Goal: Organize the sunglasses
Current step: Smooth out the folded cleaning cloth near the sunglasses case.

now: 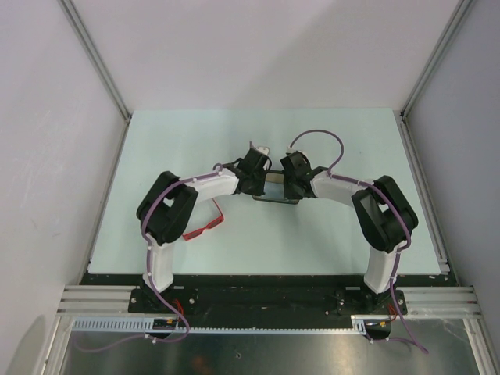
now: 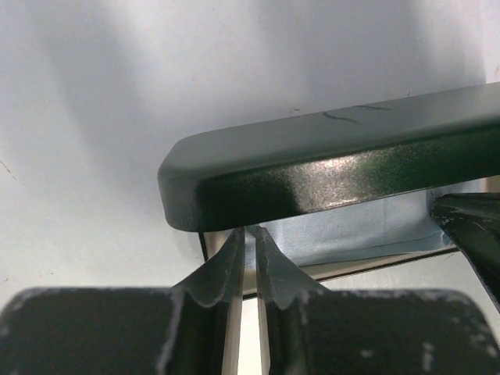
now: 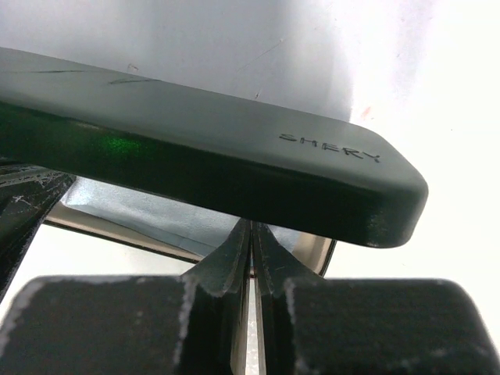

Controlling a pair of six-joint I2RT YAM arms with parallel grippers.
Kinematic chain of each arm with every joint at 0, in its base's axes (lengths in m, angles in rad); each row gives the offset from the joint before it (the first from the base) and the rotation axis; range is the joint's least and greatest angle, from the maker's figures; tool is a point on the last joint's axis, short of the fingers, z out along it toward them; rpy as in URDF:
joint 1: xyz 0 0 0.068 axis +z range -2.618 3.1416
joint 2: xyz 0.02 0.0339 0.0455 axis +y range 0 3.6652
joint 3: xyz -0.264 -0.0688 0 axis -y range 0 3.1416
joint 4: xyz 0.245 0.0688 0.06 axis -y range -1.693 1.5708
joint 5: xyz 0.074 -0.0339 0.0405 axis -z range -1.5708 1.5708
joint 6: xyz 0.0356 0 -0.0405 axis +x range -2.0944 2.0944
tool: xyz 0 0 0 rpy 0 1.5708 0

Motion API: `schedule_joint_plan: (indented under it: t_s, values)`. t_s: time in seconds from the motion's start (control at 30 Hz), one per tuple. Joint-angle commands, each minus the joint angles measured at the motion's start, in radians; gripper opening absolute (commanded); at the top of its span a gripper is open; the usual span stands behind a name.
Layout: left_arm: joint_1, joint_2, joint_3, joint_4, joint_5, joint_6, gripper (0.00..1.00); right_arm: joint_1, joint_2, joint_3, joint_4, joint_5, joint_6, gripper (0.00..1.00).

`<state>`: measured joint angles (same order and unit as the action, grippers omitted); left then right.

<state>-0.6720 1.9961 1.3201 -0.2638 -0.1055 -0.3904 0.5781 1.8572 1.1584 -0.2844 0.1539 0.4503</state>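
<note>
**A:** How far along are you getting?

**B:** Barely starting, I'm judging. The sunglasses (image 1: 205,226) are lying on the worktop (image 1: 195,141), left of the case (image 1: 277,190) and nearer my bases. They're apart from it and partly tucked under my left arm, and nothing is holding them.

**A:** And the case itself?

**B:** It's sitting open, with its lid (image 2: 336,164) raised and a blue cloth (image 2: 367,230) lying inside. My left fingers (image 2: 239,244) are narrowed to a slit at the case's left end. My right fingers (image 3: 239,246) are doing the same at its right end. Each pair seems to be nipping the rim under the lid, though I'm not seeing the contact plainly.

**A:** So what's remaining?

**B:** Everything that counts, I'm thinking: getting the sunglasses into the case and closing the lid.

**A:** And the surroundings?

**B:** The worktop is showing pale green and matte. White panels are standing left, right and beyond the case, with metal posts at the far corners.
</note>
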Motion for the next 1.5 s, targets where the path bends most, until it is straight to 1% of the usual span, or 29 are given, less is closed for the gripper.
schedule_joint_plan:
  t_s: [0.0,0.1,0.4,0.73,0.93,1.07,1.23,1.3,1.47]
  values:
    - [-0.001,0.010,-0.021,0.026,-0.049,0.016,0.15,-0.007,-0.009,-0.002,-0.012,0.044,-0.012,0.08]
    - [-0.003,0.009,-0.028,0.029,-0.059,0.021,0.15,-0.007,-0.016,-0.009,-0.012,0.050,-0.015,0.09]
    - [-0.003,-0.039,-0.048,0.034,-0.063,0.025,0.20,-0.011,-0.039,-0.012,-0.009,0.041,-0.022,0.14]
    - [-0.003,-0.128,-0.039,0.034,-0.056,0.019,0.23,-0.014,-0.151,-0.012,0.013,0.012,-0.021,0.15]
    - [-0.005,-0.138,-0.027,0.034,-0.005,0.001,0.25,-0.014,-0.148,-0.012,0.016,-0.033,-0.022,0.16]
    - [-0.006,-0.122,-0.025,0.035,0.016,-0.008,0.23,-0.014,-0.112,-0.012,0.007,-0.063,-0.010,0.14]
    - [-0.006,-0.085,-0.027,0.046,0.056,-0.021,0.16,-0.017,-0.073,-0.012,0.007,-0.096,-0.002,0.07]
    - [-0.006,-0.073,-0.022,0.051,0.067,-0.024,0.13,-0.017,-0.058,-0.012,0.008,-0.105,-0.001,0.05]
    - [-0.006,-0.045,-0.021,0.054,0.066,-0.022,0.12,-0.017,-0.039,-0.012,-0.010,-0.100,-0.001,0.02]
